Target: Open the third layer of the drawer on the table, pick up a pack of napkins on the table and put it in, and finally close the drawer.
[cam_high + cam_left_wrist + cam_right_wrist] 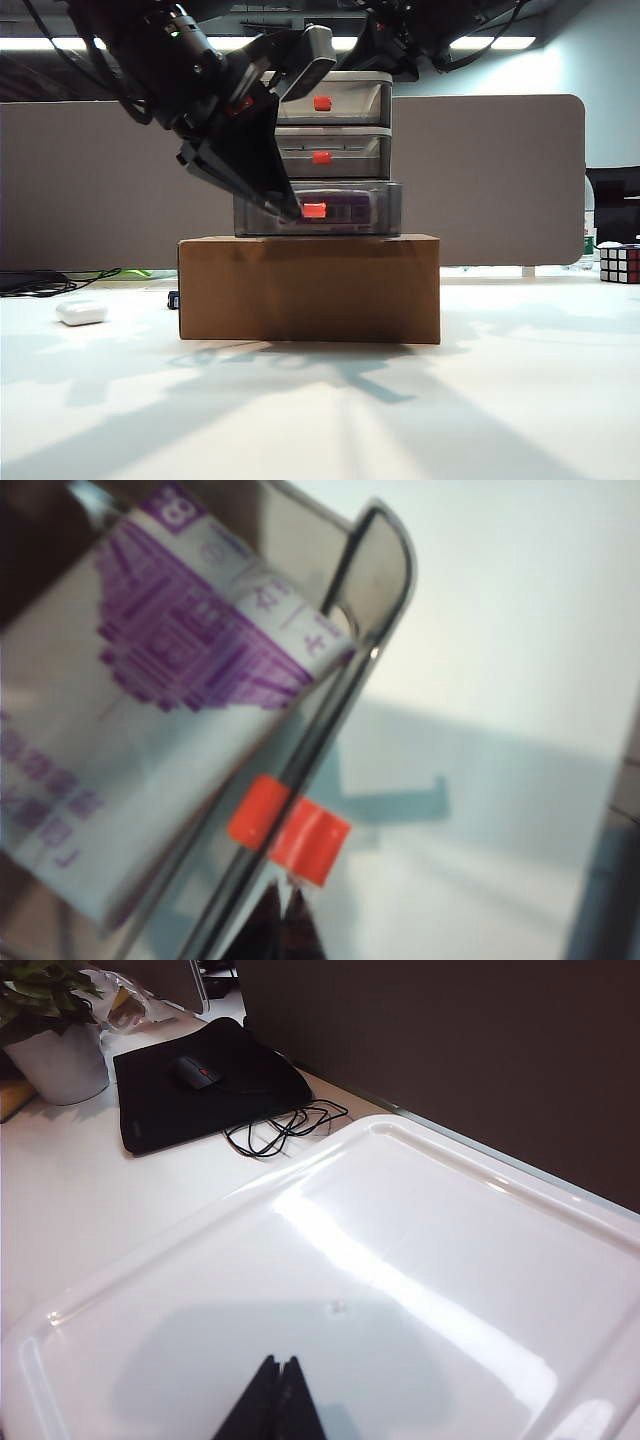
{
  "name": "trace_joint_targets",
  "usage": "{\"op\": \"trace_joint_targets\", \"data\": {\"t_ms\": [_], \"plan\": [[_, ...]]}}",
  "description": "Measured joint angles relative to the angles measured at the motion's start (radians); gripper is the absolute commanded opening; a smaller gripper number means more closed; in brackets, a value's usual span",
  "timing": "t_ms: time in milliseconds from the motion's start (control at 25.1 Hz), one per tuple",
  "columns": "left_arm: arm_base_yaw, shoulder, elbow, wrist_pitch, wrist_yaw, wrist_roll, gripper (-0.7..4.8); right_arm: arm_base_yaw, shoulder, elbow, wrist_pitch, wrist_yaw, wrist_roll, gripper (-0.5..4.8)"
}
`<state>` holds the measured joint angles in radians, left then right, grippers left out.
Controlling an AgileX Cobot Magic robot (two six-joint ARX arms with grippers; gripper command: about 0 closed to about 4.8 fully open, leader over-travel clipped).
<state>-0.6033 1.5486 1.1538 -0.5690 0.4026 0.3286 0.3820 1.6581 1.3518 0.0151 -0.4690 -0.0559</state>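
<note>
The drawer [335, 150], a three-tier cabinet with smoky grey fronts and red handles, stands on a cardboard box. The third layer [370, 208] juts out toward the camera. The purple pack of napkins [150, 720] lies inside it and shows through its front [345, 211]. My left gripper [297, 211] is shut, its tips [292, 905] right against that tier's red handle [290, 830], nothing pinched between them. My right gripper [283, 1363] is shut and empty, hovering over the cabinet's glossy white top [420, 1250]. In the exterior view only its dark arm [430, 35] shows.
The brown cardboard box [310, 290] sits mid-table [320, 420]. A white earbud case [81, 313] lies at the left, a puzzle cube [620, 264] at the far right. A grey partition runs behind. A black mouse pad [200, 1090] and potted plant [55, 1055] lie beyond the cabinet.
</note>
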Motion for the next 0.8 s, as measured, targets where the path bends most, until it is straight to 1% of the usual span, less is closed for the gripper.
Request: {"op": "trace_joint_targets", "data": {"t_ms": [40,119,318,438,796], "plan": [[0.001,0.0,0.0,0.015,-0.009,-0.005,-0.04,0.0,0.0,0.0,-0.001,0.0,-0.002,-0.06],[0.001,0.0,0.0,0.075,-0.068,-0.008,-0.04,0.0,0.0,0.001,-0.005,0.0,-0.002,-0.06],[0.001,0.014,-0.007,0.181,-0.109,-0.008,-0.04,0.0,0.0,0.001,-0.006,0.0,-0.013,-0.06],[0.002,0.051,-0.008,0.263,-0.163,-0.004,-0.04,0.0,-0.001,0.001,-0.007,-0.002,-0.022,-0.06],[-0.002,0.09,-0.028,0.391,-0.216,0.007,-0.04,-0.001,0.0,0.001,-0.008,-0.001,-0.025,-0.06]]}}
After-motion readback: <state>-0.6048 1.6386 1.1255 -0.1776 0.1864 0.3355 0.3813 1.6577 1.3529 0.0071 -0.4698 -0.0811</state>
